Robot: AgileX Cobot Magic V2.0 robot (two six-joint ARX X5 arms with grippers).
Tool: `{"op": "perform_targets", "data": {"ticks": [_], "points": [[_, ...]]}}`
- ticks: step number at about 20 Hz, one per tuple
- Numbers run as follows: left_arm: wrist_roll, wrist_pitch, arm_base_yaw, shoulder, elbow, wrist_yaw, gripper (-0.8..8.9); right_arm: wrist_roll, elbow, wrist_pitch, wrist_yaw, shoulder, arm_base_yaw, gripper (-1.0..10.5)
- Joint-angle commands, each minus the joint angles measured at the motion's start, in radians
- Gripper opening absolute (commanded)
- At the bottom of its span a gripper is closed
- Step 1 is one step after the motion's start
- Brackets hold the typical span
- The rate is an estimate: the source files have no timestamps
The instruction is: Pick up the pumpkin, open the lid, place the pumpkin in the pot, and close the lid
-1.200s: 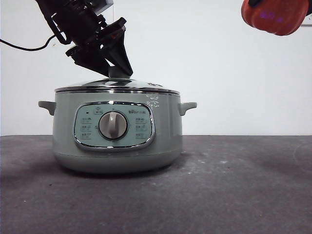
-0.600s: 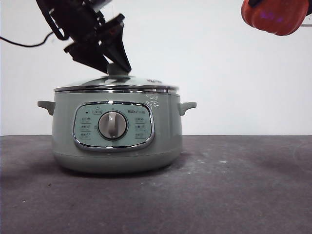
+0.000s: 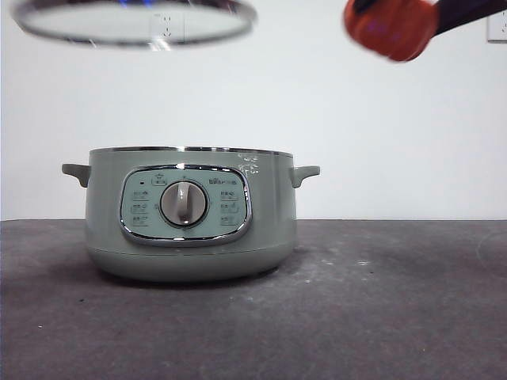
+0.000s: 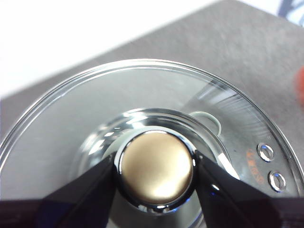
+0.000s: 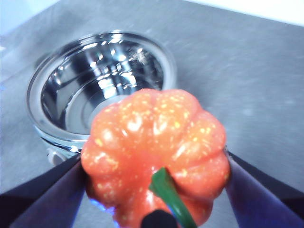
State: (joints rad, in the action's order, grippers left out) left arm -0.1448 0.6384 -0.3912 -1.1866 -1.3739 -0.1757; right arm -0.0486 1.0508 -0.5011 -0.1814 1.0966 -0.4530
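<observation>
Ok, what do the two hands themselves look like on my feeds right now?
The left hand shows as two black wedge-shaped jaws, matte, tapering to blunt tips, with a faint bluish sheen. The right hand has the same black angular jaws, tinged purple-blue in its wrist view. In the front view only a dark bar at the top right is visible. No cables or markings are visible.

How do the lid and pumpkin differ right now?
The clear domed glass lid with chrome rim is wide, flat and see-through; the small orange-red ribbed pumpkin is compact, round and opaque. The left hand clamps the lid only by its round knob, while the right hand grips the pumpkin's body from both sides. Both are held in the air above the open sage-green pot, the pumpkin off to one side.
</observation>
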Motion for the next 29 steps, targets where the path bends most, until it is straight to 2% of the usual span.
{"op": "perform_targets", "data": {"ticks": [1, 6, 9, 13, 17, 21, 28, 29], "points": [[0.011, 0.034, 0.001, 0.103, -0.003, 0.021, -0.09, 0.006, 0.072, 0.023, -0.003, 0.108, -0.042, -0.1], [0.031, 0.188, 0.0, 0.285, -0.003, 0.093, -0.09, -0.021, 0.325, 0.023, -0.002, 0.408, -0.121, -0.1], [0.044, 0.246, 0.0, 0.363, -0.003, 0.098, -0.09, -0.046, 0.467, 0.022, 0.001, 0.583, -0.162, -0.1], [0.064, 0.29, 0.0, 0.422, -0.003, 0.098, -0.09, -0.126, 0.599, 0.027, 0.034, 0.773, -0.208, -0.1], [0.066, 0.308, 0.0, 0.43, -0.003, 0.097, -0.09, -0.181, 0.608, 0.08, 0.058, 0.872, -0.234, -0.1], [0.066, 0.311, 0.0, 0.43, -0.003, 0.096, -0.09, -0.183, 0.608, 0.09, 0.084, 0.941, -0.241, -0.1], [0.066, 0.324, 0.0, 0.43, -0.003, 0.093, -0.09, -0.185, 0.608, 0.064, 0.082, 0.989, -0.245, -0.1], [0.066, 0.324, 0.0, 0.43, -0.003, 0.093, -0.09, -0.185, 0.608, 0.058, 0.079, 0.989, -0.245, 0.6]]}}
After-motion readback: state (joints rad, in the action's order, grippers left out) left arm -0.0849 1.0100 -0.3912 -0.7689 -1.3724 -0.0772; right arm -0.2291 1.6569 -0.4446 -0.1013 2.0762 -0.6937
